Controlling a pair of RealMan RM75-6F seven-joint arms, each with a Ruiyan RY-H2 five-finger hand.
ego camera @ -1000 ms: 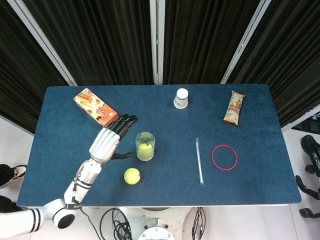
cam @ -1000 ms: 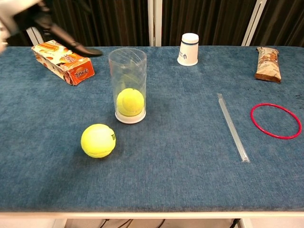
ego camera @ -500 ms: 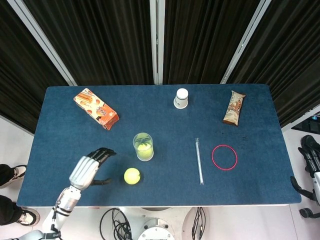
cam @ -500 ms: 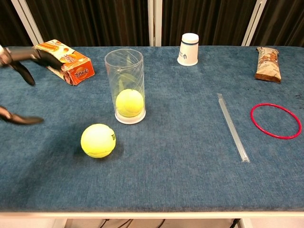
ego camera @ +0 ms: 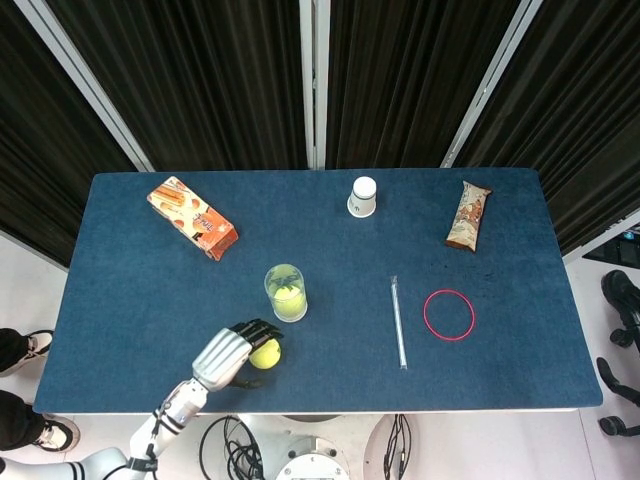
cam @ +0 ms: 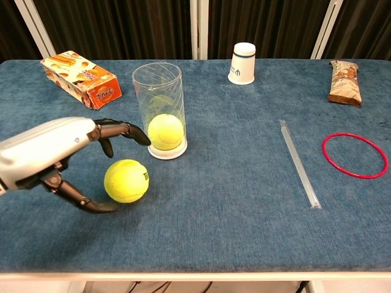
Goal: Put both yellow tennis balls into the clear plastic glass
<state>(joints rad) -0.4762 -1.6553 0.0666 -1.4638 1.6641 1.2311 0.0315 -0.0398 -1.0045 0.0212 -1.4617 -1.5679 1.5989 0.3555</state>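
One tennis ball [cam: 165,131] sits in the clear glass [cam: 160,110]; left robot hand [cam: 55,152] open beside the other ball [cam: 126,180]

Blue cloth-covered table [ego camera: 130,290] with the items resting on it. Loose tennis ball [cam: 126,180] lying between the spread fingers [cam: 122,129] of the left hand [cam: 46,152]. Clear plastic glass [cam: 160,110], upright, just beyond the fingers, one ball [cam: 166,132] at its bottom. Orange snack box [cam: 79,79] far beyond the fingers, towards the back left corner. White paper cup [cam: 243,62], upside down, near the back edge. Well to the right of the fingers: clear straw [cam: 298,163], red ring [cam: 355,154], wrapped snack bar [cam: 344,82].
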